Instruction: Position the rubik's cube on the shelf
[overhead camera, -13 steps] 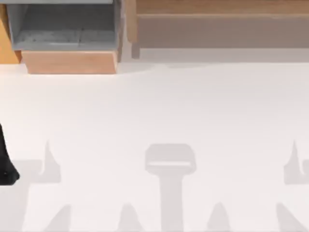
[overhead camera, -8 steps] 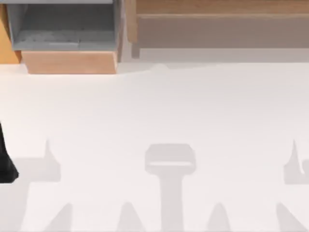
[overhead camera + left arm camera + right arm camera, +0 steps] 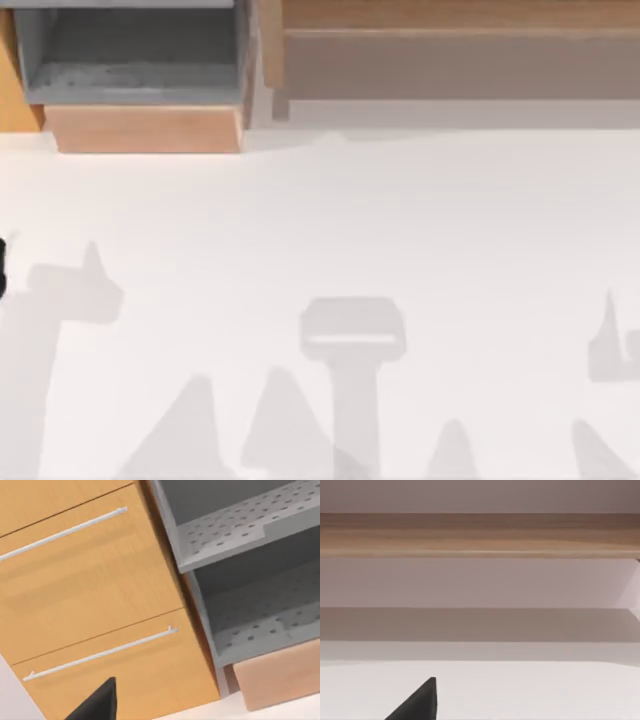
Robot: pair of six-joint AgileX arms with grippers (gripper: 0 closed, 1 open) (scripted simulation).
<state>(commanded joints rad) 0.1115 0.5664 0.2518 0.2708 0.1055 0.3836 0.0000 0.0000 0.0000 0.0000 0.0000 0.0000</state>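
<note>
The rubik's cube is out of view. The shelf (image 3: 450, 62) runs along the back right of the table, with a brown top board, a grey-brown front and a wooden side post (image 3: 271, 45). The right wrist view faces the shelf board (image 3: 480, 535) from low over the table, with a black part of my right gripper (image 3: 417, 704) at the picture's edge. My left arm (image 3: 2, 265) is a black sliver at the far left edge of the table. Its gripper (image 3: 97, 704) points at the cabinet beside the grey box.
A grey-interior box (image 3: 135, 60) with a light wood front (image 3: 145, 128) stands at the back left. An orange cabinet (image 3: 90, 595) with two drawer handles adjoins it, and perforated grey boards (image 3: 240, 525) sit inside the box. Arm shadows lie across the white table (image 3: 350, 230).
My left arm has moved toward the back of the table along the left edge, and its shadow has shifted with it. The right side is unchanged.
</note>
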